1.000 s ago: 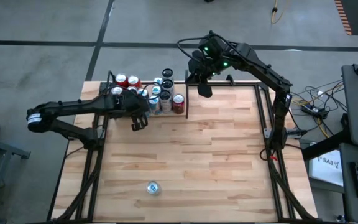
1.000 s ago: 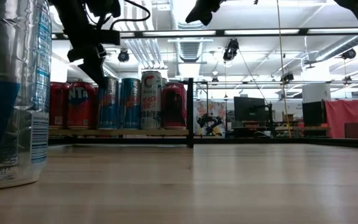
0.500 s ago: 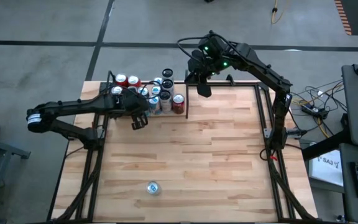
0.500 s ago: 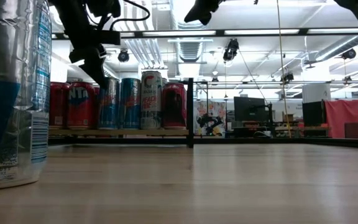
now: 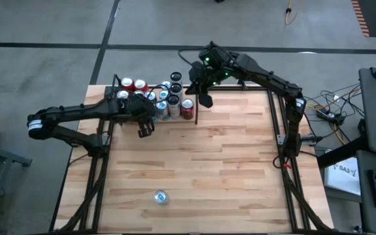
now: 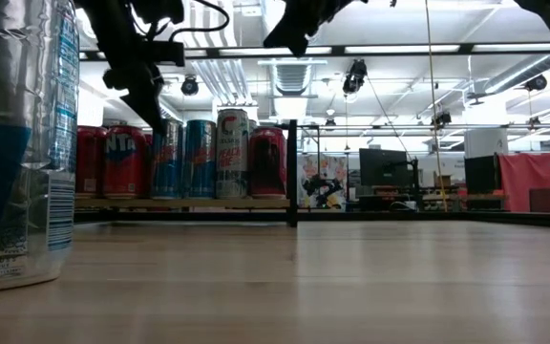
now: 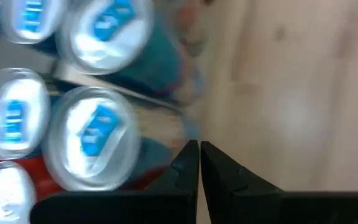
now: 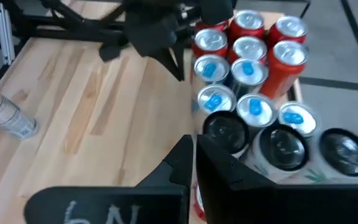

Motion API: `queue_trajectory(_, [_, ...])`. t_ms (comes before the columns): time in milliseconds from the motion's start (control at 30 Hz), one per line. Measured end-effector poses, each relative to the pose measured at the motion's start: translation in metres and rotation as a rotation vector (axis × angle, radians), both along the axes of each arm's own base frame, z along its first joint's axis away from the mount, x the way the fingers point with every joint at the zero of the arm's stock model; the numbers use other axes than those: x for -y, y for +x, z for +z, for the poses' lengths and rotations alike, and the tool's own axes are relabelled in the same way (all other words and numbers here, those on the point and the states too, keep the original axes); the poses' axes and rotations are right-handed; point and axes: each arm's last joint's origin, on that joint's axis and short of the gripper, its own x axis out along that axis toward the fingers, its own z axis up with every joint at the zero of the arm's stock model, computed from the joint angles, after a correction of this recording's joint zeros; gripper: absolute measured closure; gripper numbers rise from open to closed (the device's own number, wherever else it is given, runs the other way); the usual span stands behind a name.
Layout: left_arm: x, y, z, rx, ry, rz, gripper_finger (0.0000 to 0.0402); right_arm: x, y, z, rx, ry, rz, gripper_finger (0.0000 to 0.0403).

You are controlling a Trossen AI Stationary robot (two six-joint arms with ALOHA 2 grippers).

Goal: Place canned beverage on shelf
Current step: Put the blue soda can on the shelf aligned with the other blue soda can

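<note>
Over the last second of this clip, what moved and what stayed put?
The right gripper, shut and empty, swung from just past the shelf's dividing post toward the robot's left, and now hangs above the end of the can row on the shelf. Nothing was taken hold of or let go. The left gripper, shut, stayed by the shelf's front; the shelved cans and the lone can near the table's front edge did not move.

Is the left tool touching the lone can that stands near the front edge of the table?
Apart. The high view shows the left tool beside the shelf, with a wide stretch of bare table between it and the lone can.
</note>
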Motion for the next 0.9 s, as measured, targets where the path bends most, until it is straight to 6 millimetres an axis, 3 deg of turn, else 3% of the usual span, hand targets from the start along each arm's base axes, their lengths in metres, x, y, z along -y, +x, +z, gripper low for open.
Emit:
queue_trajectory(267, [0.004,-0.004,-0.001,0.025,-0.095,-0.018,0.0401,0.002,0.004,-0.022,-0.063,0.029,-0.008,0.0394])
queue_trajectory(900, [0.0,-0.003,-0.012,0.029,0.006,0.038,0.0401,0.002,0.003,-0.022,-0.053,0.001,0.007,0.0394])
